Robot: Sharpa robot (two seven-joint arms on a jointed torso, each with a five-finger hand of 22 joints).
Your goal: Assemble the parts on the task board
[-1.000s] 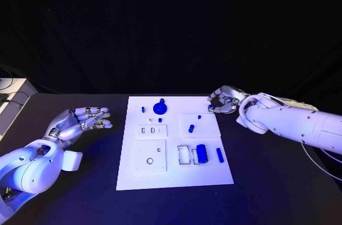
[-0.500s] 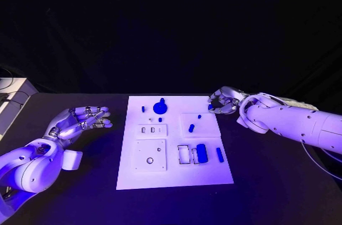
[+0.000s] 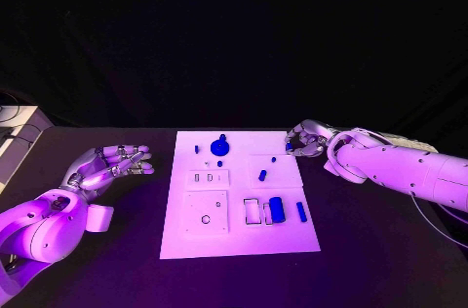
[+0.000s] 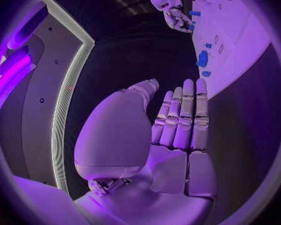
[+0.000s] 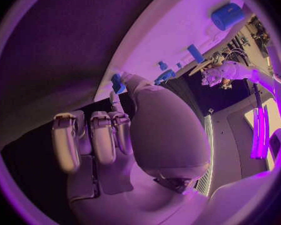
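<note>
Nearest the camera, low in the head view, the task board (image 3: 239, 244) lies flat on the black desk (image 3: 370, 254), its near edge bare. A little farther up it, right of centre, a blue cylinder (image 3: 276, 209) lies beside two small rectangular slots, with a thin blue bar (image 3: 301, 212) just to its right. On the board's left half are a square plate with a ring hole (image 3: 205, 219) and, above it, a smaller plate with two slots. At mid-board a short blue peg (image 3: 262, 175) sits tilted on a raised square. Towards the far edge stands a round blue part (image 3: 220, 146), with small blue bits near it.

At the left of the frame the left hand (image 3: 112, 164) is off the board, above the desk, fingers close together and part open and holding nothing. At the board's far right corner, right of centre in the frame, the right hand (image 3: 305, 139) has its fingers curled narrow; a small blue part (image 5: 117, 83) shows at its fingertips in the right wrist view, pinched there
</note>
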